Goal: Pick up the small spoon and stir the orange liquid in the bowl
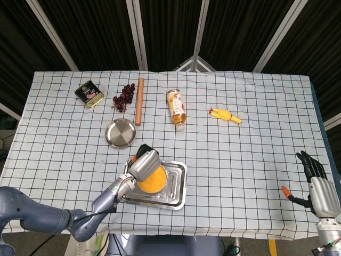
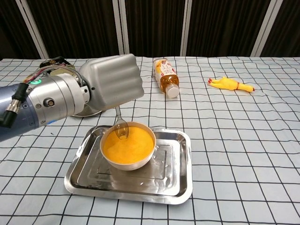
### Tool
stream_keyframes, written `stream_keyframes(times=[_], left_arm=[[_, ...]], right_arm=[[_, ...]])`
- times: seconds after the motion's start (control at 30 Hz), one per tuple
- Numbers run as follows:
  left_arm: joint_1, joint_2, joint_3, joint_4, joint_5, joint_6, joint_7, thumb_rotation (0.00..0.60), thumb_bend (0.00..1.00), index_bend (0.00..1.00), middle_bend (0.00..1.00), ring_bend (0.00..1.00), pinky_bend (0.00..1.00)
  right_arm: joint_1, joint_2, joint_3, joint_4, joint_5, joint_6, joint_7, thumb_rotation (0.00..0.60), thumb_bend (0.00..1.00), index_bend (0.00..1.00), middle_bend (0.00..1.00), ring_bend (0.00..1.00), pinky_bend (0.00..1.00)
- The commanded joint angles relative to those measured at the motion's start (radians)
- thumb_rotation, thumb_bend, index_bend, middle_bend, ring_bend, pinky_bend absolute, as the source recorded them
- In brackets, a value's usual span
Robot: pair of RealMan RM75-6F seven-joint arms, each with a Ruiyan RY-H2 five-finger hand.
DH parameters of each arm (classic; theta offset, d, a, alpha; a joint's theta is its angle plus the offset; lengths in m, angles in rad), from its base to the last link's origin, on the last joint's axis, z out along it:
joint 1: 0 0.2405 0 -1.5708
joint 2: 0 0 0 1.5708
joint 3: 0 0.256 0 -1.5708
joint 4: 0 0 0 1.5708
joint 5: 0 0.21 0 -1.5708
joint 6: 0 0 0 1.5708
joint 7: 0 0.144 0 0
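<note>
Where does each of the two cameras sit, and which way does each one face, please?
Head view: high above the near edge, looking down on the checked tablecloth; shows left hand and right hand.
Chest view: low, facing across the table; shows only the left hand.
Shared: white bowl of orange liquid, steel tray.

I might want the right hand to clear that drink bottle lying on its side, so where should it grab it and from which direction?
Probably around the labelled middle of the bottle, coming down from above with fingers across its width. It lies on its side, cap toward the robot, so the round body could roll; its sides look free, with bare table around. The right hand rests far off.
</note>
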Motion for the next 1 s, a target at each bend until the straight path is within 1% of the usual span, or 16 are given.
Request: stream_keyframes(times=[0.03,0.2,0.43,1.0], left_arm=[[-0.002,-0.004,0.001,-0.002,0.003,-0.008,-0.003,0.600,0.60,0.76,1.00,0.98,0.98],[-0.001,-0.011,0.005,-0.010,0.014,-0.023,-0.017,0.600,0.60,0.76,1.00,0.98,0.98],[0.013,-0.014,-0.004,-0.037,0.036,-0.006,-0.045,0.600,0.60,0.76,1.00,0.98,0.98],[0.037,0.049,-0.016,-0.114,0.065,0.021,-0.069,0.600,0.60,0.76,1.00,0.98,0.98]], right_arm=[[0.000,0.000,-0.001,-0.001,-0.001,0.000,0.000,0.600,0.32,0.00,0.00,0.00,0.00],[0.000,0.000,-0.001,-0.001,-0.001,0.000,-0.002,0.600,0.32,0.00,0.00,0.00,0.00],[0.000,-0.001,-0.001,0.000,-0.001,0.001,-0.002,0.600,0.32,0.00,0.00,0.00,0.00],[0.001,-0.003,-0.001,-0.003,0.004,-0.005,-0.011,0.600,0.32,0.00,0.00,0.00,0.00]])
